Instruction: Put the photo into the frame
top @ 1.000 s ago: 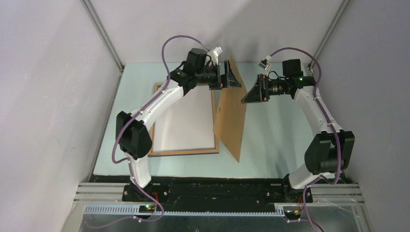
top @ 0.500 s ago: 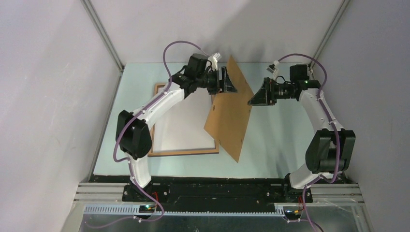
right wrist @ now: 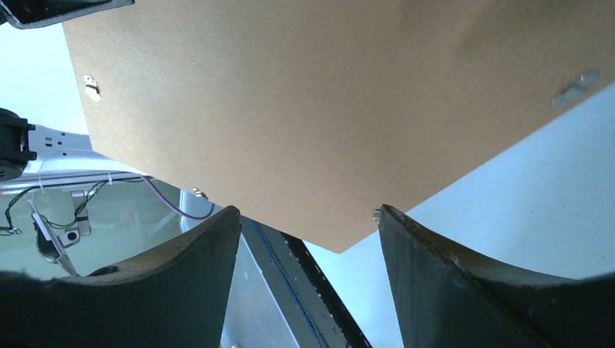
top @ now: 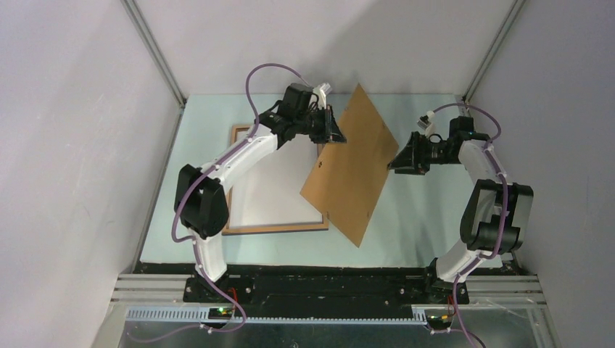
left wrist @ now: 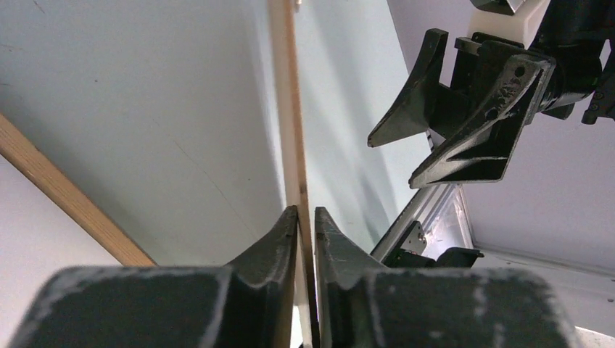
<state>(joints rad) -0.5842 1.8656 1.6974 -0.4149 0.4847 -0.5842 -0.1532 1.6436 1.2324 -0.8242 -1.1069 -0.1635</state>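
Note:
The wood-brown frame [top: 275, 228] lies flat on the table at the left, and its rail also shows in the left wrist view [left wrist: 65, 188]. Inside it lies the photo [top: 279, 185], plain white side up. A brown backing board [top: 355, 174] stands tilted on its lower corner just right of the frame. My left gripper [top: 335, 132] is shut on the board's upper left edge [left wrist: 294, 145], seen edge-on between the fingers. My right gripper [top: 395, 162] hangs open just off the board's right edge, touching nothing. The board's face [right wrist: 326, 109] fills its own view.
Grey enclosure walls stand close on the left, right and back. The arms' base rail [top: 326, 286] runs along the near edge. The pale green tabletop [top: 420, 217] lies between the board and the right arm.
My left gripper has shut on the board's edge. The right gripper has drawn back to the right, away from the board. The board has tilted further.

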